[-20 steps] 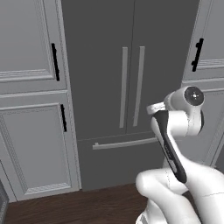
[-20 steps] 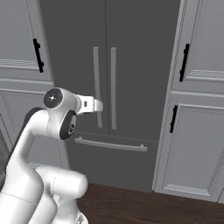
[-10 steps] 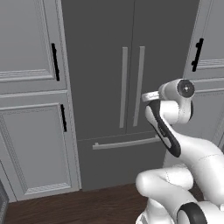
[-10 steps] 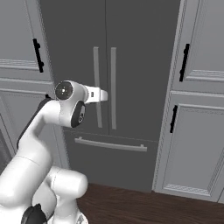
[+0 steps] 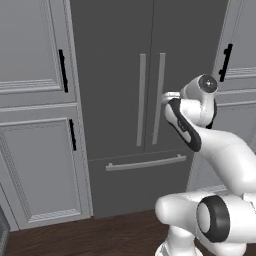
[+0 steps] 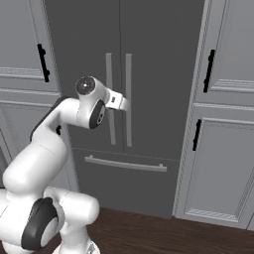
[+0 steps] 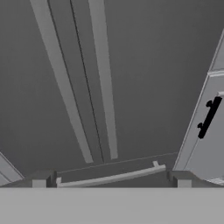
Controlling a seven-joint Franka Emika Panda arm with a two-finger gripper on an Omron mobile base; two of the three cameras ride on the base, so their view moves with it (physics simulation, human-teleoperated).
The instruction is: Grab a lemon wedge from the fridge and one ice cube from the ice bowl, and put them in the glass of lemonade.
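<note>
Matte dk-grey fridge (image 5: 125,60) (slim bar handles (image 5: 141,100))

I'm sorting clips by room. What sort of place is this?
Most likely a kitchen: a tall dark grey fridge with long bar handles, closed, set between light grey panelled cabinets with black handles, over a dark wood floor.

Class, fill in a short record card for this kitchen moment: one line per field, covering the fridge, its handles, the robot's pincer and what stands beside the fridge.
Fridge: tall, dark grey, both upper doors shut, drawer below shut
Door handles: two long light-grey vertical bars, side by side at the door seam
Drawer handle: light-grey horizontal bar
Pincer: open, empty, facing the fridge doors, touching no handle
Cabinets: lighter grey, panelled, on both sides of the fridge, black handles
Floor: dark wood
</note>
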